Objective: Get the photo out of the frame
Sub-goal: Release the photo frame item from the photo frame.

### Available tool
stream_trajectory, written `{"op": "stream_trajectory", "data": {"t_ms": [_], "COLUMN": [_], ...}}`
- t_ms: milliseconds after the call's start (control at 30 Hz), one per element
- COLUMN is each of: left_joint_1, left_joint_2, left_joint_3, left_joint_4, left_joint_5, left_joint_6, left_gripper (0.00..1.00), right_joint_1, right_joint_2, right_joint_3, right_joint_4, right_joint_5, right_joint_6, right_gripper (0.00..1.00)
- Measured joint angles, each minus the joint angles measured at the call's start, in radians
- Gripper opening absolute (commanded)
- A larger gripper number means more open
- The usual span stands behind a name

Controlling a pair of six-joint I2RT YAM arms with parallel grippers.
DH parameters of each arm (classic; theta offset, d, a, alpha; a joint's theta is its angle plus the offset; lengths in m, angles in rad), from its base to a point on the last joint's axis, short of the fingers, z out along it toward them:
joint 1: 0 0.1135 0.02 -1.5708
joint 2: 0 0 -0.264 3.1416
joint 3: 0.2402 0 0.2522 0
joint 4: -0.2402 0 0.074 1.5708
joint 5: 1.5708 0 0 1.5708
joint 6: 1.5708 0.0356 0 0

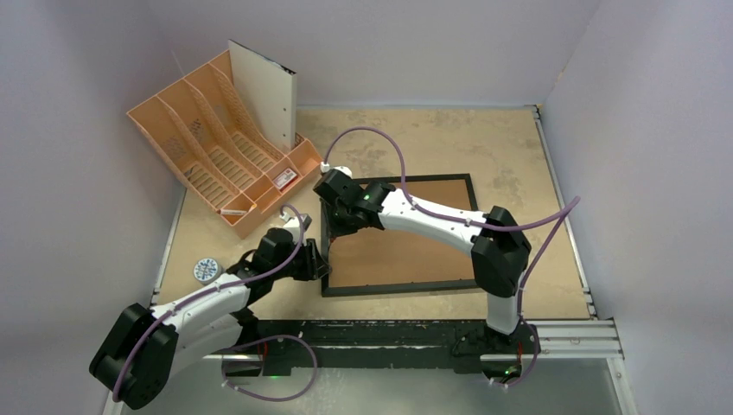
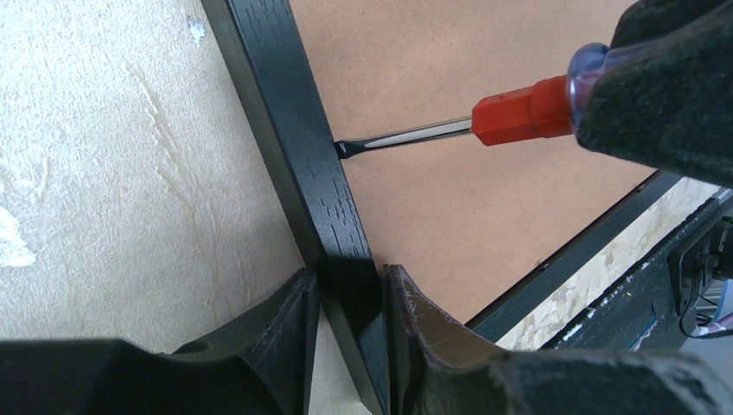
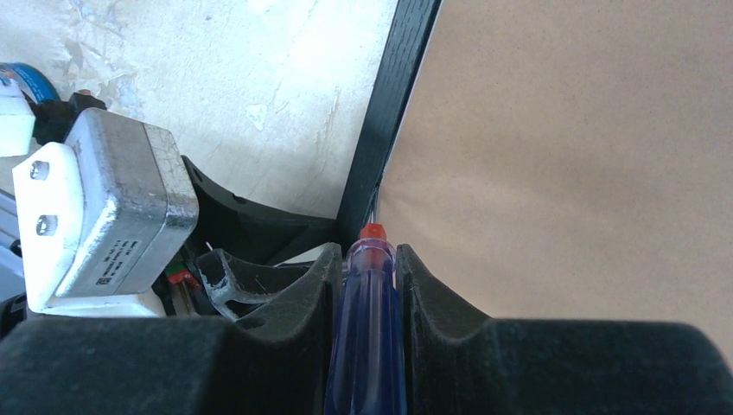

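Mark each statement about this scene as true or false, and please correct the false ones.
1. The frame lies with its brown backing facing up. True.
2. The left gripper clamps one rail of the frame. True.
3. The right gripper holds a pair of scissors. False: it holds a screwdriver, whose tip is at the inner edge of that same rail.
4. The photo lies in the open beside the frame. False: no photo is visible, and the backing is still in place.
5. The orange file organiser stands at the near right. False: it stands at the far left, seen from the top camera.
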Motion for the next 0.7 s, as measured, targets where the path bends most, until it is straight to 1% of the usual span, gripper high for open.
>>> {"op": "stream_trajectory", "data": {"t_ms": [100,167,367,500,700], "left_joint_1": [0.000,0.000,0.000,0.000,0.000], "left_joint_2": [0.000,0.000,0.003,0.006,0.008], "left_joint_3": [0.000,0.000,0.000,0.000,0.000], "left_joint_4": [0.000,0.000,0.002,0.003,0.003], "left_joint_5": [0.000,0.000,0.000,0.000,0.000], "left_joint_6": [0.000,0.000,0.000,0.000,0.000], "left_gripper": [0.00,0.00,0.00,0.00,0.00], "right_joint_1": [-0.010,-0.038,-0.161,-0.253,-0.364], "right_joint_2": [-0.012,-0.032,-0.146,-0.193,-0.192], "right_joint_3": [-0.018,-0.053,-0.217,-0.283,-0.410], "right_joint_4": [0.003,0.031,0.158,0.266,0.489], "right_joint_5": [-0.005,-0.031,-0.177,-0.262,-0.395], "right_joint_6": [0.010,0.016,0.027,0.027,0.039], "right_gripper": [0.00,0.00,0.00,0.00,0.00]}}
